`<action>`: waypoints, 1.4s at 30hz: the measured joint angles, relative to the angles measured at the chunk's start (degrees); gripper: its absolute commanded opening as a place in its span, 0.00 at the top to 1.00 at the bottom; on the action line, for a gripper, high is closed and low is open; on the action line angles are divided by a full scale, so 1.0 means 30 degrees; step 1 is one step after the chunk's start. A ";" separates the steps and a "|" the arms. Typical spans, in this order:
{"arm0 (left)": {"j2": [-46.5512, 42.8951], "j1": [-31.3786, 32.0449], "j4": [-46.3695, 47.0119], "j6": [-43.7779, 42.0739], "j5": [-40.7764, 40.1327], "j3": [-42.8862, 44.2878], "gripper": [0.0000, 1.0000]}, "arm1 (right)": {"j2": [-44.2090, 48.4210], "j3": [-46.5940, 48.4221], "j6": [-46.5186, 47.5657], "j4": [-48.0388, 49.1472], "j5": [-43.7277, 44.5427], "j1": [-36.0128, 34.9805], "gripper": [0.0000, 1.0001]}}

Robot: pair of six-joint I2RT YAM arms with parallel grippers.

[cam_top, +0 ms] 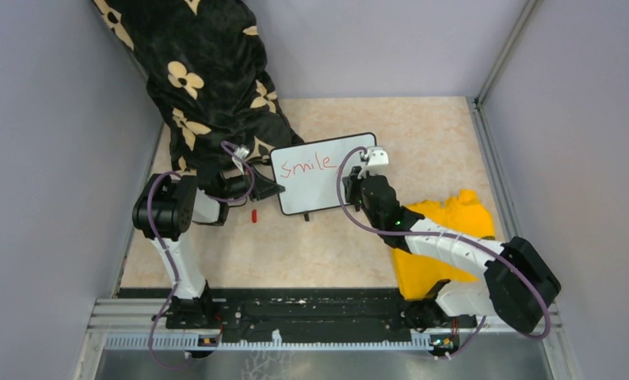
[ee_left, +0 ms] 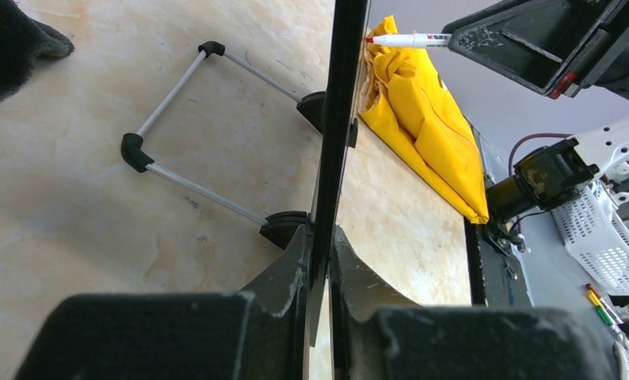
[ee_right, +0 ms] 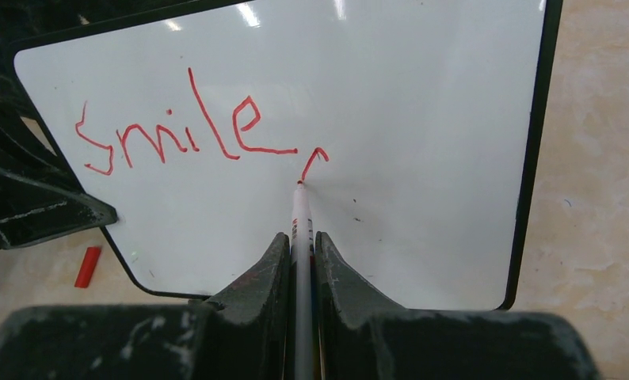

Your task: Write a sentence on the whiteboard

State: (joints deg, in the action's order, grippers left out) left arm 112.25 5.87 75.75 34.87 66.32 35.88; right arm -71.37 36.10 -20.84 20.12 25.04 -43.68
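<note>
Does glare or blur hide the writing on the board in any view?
Right wrist: a few small glare streaks at the board top edge, clear of the writing, which is sharp. Top external: writing small but readable. Left wrist: board edge-on, face unseen.

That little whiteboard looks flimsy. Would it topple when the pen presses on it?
Probably, if left alone: the whiteboard is thin and props on a slim wire stand, so it likely tips easily. It seems rigid, showing no bend under the marker. The left gripper clamps its edge, likely steadying it.
</note>
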 measured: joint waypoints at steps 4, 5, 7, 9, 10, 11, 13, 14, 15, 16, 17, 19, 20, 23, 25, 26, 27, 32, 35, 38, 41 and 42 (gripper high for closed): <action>-0.0029 0.0000 -0.0058 -0.0007 0.0000 0.0000 1.00 | 0.0882 -0.0007 -0.0109 -0.0729 -0.0692 0.0000 1.00; -0.0036 0.0000 -0.0073 -0.0015 0.0000 0.0000 1.00 | 0.1290 -0.0007 -0.0109 -0.0860 -0.0823 0.0000 1.00; -0.0066 0.0000 -0.0117 -0.0022 0.0000 0.0000 1.00 | 0.2266 -0.0022 -0.0095 -0.0954 -0.1035 -0.0007 1.00; -0.0095 0.0000 -0.0189 -0.0036 -0.0007 0.0000 1.00 | 0.3424 -0.0029 0.0102 -0.0991 -0.1064 -0.0226 1.00; -0.0095 0.0000 -0.0211 -0.0051 -0.0007 0.0000 1.00 | 0.3891 -0.0029 0.0277 -0.0998 -0.0969 -0.0393 1.00; -0.0102 0.0000 -0.0240 -0.0073 -0.0007 0.0000 1.00 | 0.4350 -0.0029 0.0488 -0.0969 -0.0772 -0.0685 1.00; -0.0102 0.0000 -0.0255 -0.0080 -0.0007 0.0000 1.00 | 0.5034 -0.0029 0.1144 -0.0896 -0.0109 -0.1698 1.00; -0.0102 0.0000 -0.0255 -0.0087 -0.0007 0.0000 1.00 | 0.5122 -0.0029 0.1450 -0.0874 0.0204 -0.2193 1.00; -0.0102 0.0000 -0.0255 -0.0087 -0.0007 0.0000 1.00 | 0.5136 -0.0029 0.1734 -0.0874 0.0503 -0.2732 1.00; -0.0109 0.0000 -0.0255 -0.0095 -0.0007 0.0000 1.00 | 0.5064 -0.0029 0.2076 -0.0889 0.0860 -0.3344 1.00; -0.0109 0.0000 -0.0262 -0.0095 -0.0007 0.0000 1.00 | 0.4896 -0.0029 0.2404 -0.0882 0.1202 -0.3891 1.00; -0.0124 0.0000 -0.0284 -0.0124 -0.0007 0.0000 1.00 | 0.4415 -0.0029 0.2856 -0.0852 0.1668 -0.4707 1.00; -0.0131 0.0000 -0.0313 -0.0146 0.0000 0.0000 1.00 | 0.3985 -0.0015 0.3075 -0.0845 0.1858 -0.5085 1.00; -0.0146 0.0000 -0.0372 -0.0160 -0.0007 0.0000 1.00 | 0.2244 0.0044 0.3279 -0.0838 0.2339 -0.6047 1.00; -0.0168 0.0000 -0.0401 -0.0175 -0.0007 0.0000 1.00 | 0.0976 0.0175 0.3271 -0.0809 0.2565 -0.6564 1.00; -0.0168 0.0000 -0.0401 -0.0189 -0.0007 0.0000 1.00 | 0.0364 0.0277 0.3264 -0.0787 0.2652 -0.6790 1.00; -0.0168 0.0000 -0.0408 -0.0204 -0.0007 0.0000 1.00 | -0.0335 0.0415 0.3257 -0.0736 0.2718 -0.7023 1.00; -0.0168 0.0000 -0.0408 -0.0226 -0.0007 0.0000 1.00 | -0.2951 0.1472 0.3257 -0.0423 0.2820 -0.7599 1.00; -0.0168 0.0000 -0.0415 -0.0233 -0.0007 0.0000 1.00 | -0.3869 0.2149 0.3257 -0.0102 0.2951 -0.7657 1.00; -0.0168 0.0000 -0.0415 -0.0240 -0.0007 0.0000 1.00 | -0.4459 0.2565 0.3257 0.0313 0.3271 -0.7657 1.00; -0.0168 0.0000 -0.0415 -0.0262 -0.0007 0.0000 1.00 | -0.4918 0.2878 0.3249 0.0568 0.3716 -0.7657 1.00; -0.0168 0.0000 -0.0415 -0.0277 -0.0007 0.0000 1.00 | -0.5056 0.2951 0.3257 0.0648 0.3832 -0.7657 1.00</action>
State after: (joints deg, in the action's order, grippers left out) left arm 111.74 5.87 74.50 34.04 66.30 35.88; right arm -86.54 44.95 -11.07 22.06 36.53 -66.65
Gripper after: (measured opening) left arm 0.136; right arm 0.126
